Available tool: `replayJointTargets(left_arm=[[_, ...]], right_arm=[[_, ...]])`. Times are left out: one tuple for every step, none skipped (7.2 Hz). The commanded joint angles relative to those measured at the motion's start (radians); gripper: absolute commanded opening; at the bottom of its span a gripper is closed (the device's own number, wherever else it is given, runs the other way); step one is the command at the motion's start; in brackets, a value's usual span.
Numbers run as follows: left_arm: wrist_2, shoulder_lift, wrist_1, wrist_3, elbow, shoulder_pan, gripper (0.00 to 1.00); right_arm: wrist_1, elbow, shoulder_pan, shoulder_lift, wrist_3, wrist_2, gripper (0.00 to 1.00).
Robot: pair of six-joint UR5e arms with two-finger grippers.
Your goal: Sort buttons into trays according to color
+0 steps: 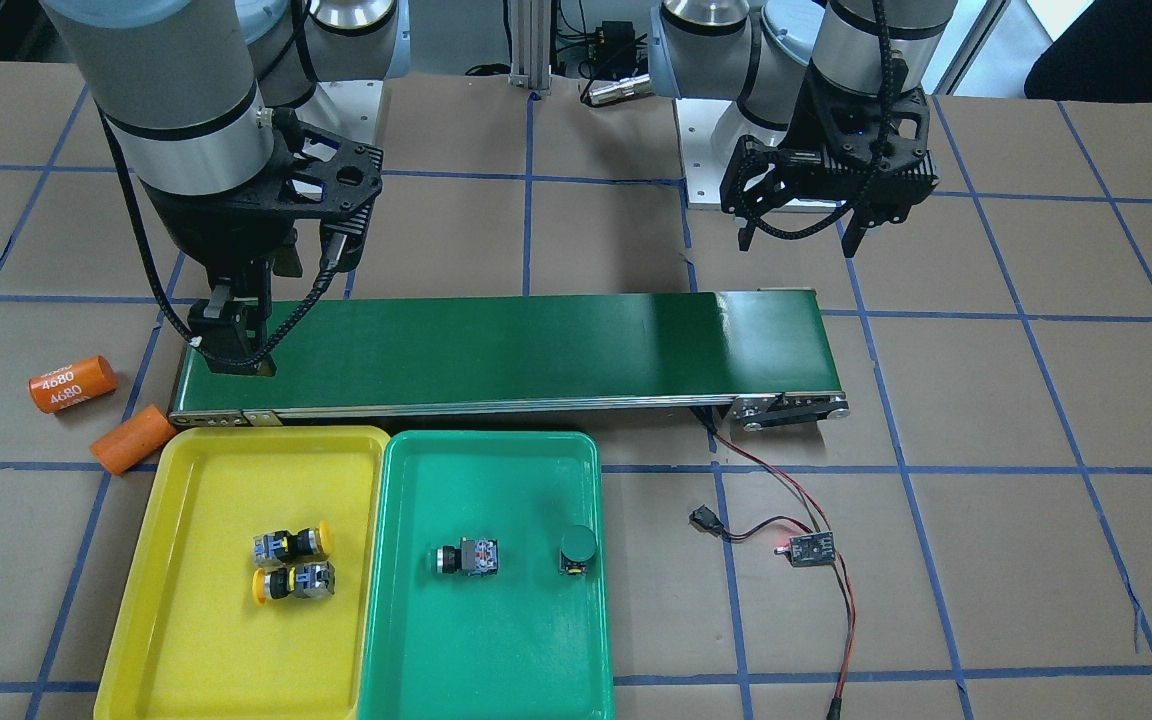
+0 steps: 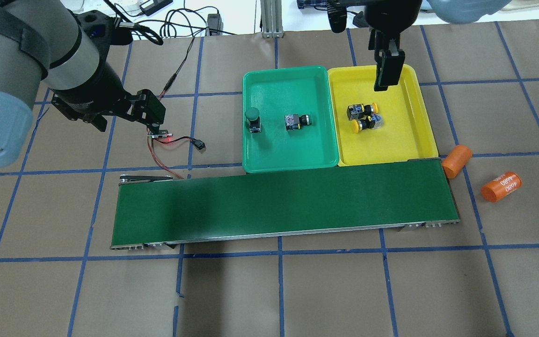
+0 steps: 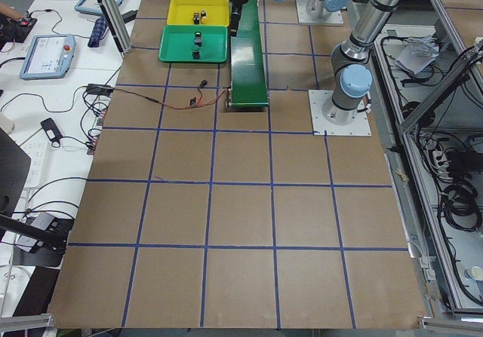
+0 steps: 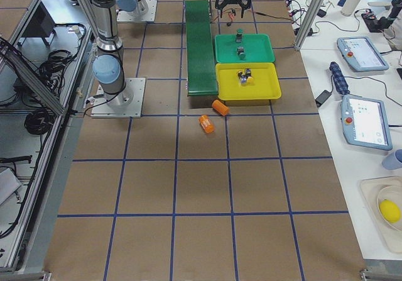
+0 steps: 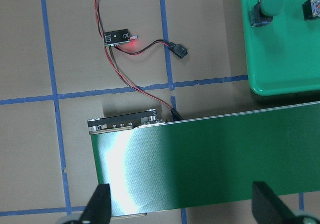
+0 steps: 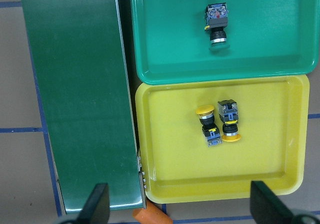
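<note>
Two yellow buttons (image 1: 293, 544) (image 1: 293, 582) lie side by side in the yellow tray (image 1: 186, 650). Two green buttons are in the green tray (image 1: 496, 650): one (image 1: 466, 558) on its side, the other (image 1: 576, 550) upright. My right gripper (image 2: 384, 84) hangs open and empty above the yellow tray's far rim; its wrist view looks down on the yellow buttons (image 6: 220, 121) between spread fingertips (image 6: 97, 204). My left gripper (image 2: 127, 122) hovers open and empty over the conveyor's end, apart from both trays.
A long dark green conveyor belt (image 2: 283, 206) runs along the trays' near edge. Two orange cylinders (image 2: 456, 161) (image 2: 501, 186), one marked "4680", lie off its right end. A small circuit board with a red light (image 2: 162, 135) and wires sits near the belt's left end.
</note>
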Motion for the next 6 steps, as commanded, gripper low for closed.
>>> replayJointTargets(left_arm=[[-0.001,0.0,0.0,-0.001,0.0,0.0,1.0],[-0.001,0.0,0.0,-0.001,0.0,0.0,1.0],[-0.001,0.0,0.0,-0.001,-0.002,0.0,1.0],[0.0,0.0,0.0,0.0,0.0,0.0,1.0],[-0.001,-0.001,0.0,-0.001,0.003,0.0,1.0],[-0.001,-0.002,0.0,0.0,0.001,0.0,1.0]], right_arm=[[-0.001,0.024,-0.001,-0.001,0.192,0.005,1.0],[-0.013,0.045,0.002,-0.013,0.42,0.01,1.0],[-0.013,0.042,0.005,-0.016,0.551,0.01,1.0],[-0.005,0.041,0.013,-0.02,0.657,0.01,1.0],[0.001,0.045,0.025,-0.04,0.705,0.03,1.0],[0.011,0.047,0.031,-0.048,0.832,0.06,1.0]])
